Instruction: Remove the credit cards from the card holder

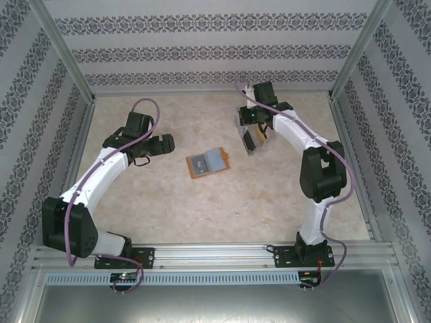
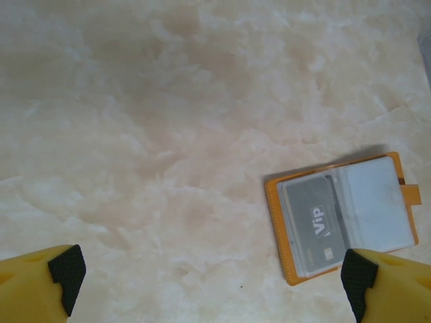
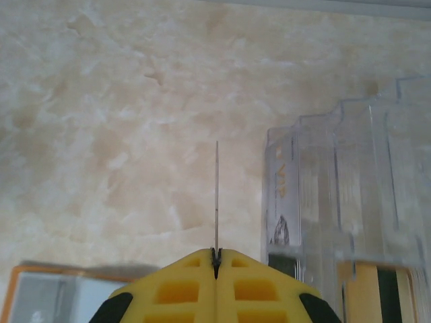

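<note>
On the marbled counter [image 1: 168,208] the card holder [image 1: 209,163] lies opened flat, roughly midway between the two arms and apart from both. Through the left wrist camera we see it at the lower right. It has an orange-tan cover, a small tab [image 2: 412,195] on its right edge, and two clear pockets over a grey-blue lining. The left pocket holds a grey card [image 2: 311,225] printed "Vip", lying flat inside the sleeve. The right pocket [image 2: 374,202] shows us pale lining.

The left jaws stand wide apart above the counter and grip nothing. Their black pads [image 2: 67,272] sit at the two bottom corners of that view. The right-hand pad appears just beside the holder's near edge, but it is well above it and does not touch.

The right jaws are pressed together and clamped on a thin card [image 3: 217,192]. We see it edge-on, as a fine upright line rising from the yellow fingers [image 3: 182,282], so we cannot tell its colour. Just to its right, with the card outside its left wall, stands the clear plastic box [image 3: 337,188], a see-through container with stepped dividers along its top. Inside its nearest slot a lettered card [image 3: 281,195] stands upright against the wall. Lower down, yellow-gold and dark bands [image 3: 374,289] show through the plastic, and we cannot say whether these are cards in the box.

From above, the box sits just right of the counter's centre beneath the right arm's wrist, a little apart from the card holder.
</note>
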Robot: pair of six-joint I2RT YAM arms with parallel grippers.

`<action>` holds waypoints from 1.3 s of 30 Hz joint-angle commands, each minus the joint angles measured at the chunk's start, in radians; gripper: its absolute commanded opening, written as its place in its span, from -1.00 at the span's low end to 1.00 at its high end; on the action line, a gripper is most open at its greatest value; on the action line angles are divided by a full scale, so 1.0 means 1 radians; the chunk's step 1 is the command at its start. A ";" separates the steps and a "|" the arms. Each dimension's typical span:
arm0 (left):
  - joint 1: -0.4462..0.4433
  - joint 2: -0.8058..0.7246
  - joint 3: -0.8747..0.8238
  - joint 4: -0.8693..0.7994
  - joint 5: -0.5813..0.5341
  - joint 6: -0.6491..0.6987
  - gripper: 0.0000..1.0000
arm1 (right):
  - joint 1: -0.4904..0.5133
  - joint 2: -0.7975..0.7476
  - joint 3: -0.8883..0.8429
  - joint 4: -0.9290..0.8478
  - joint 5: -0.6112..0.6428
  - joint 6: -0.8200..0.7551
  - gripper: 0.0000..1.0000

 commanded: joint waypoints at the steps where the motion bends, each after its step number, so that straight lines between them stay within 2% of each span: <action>1: 0.013 0.004 -0.006 -0.035 0.001 0.033 0.99 | -0.009 0.066 0.095 -0.052 0.042 -0.071 -1.00; 5: 0.015 0.030 -0.005 -0.025 0.023 0.024 0.99 | -0.010 0.159 0.198 -0.115 0.064 -0.125 -1.00; 11: 0.017 0.059 0.005 -0.015 0.045 0.020 0.99 | -0.014 0.221 0.230 -0.135 0.142 -0.172 -1.00; 20: 0.018 0.080 0.005 0.001 0.077 0.006 0.99 | -0.021 0.245 0.247 -0.162 0.142 -0.148 -1.00; 28: 0.018 0.098 0.010 0.011 0.101 -0.003 0.99 | -0.037 0.264 0.279 -0.211 0.073 -0.154 -1.00; 35: 0.018 0.119 0.023 0.006 0.106 -0.002 0.99 | -0.039 0.306 0.331 -0.243 0.070 -0.142 -1.00; 39: 0.017 0.121 0.025 0.004 0.102 0.000 0.99 | -0.039 0.326 0.367 -0.265 0.063 -0.138 -0.94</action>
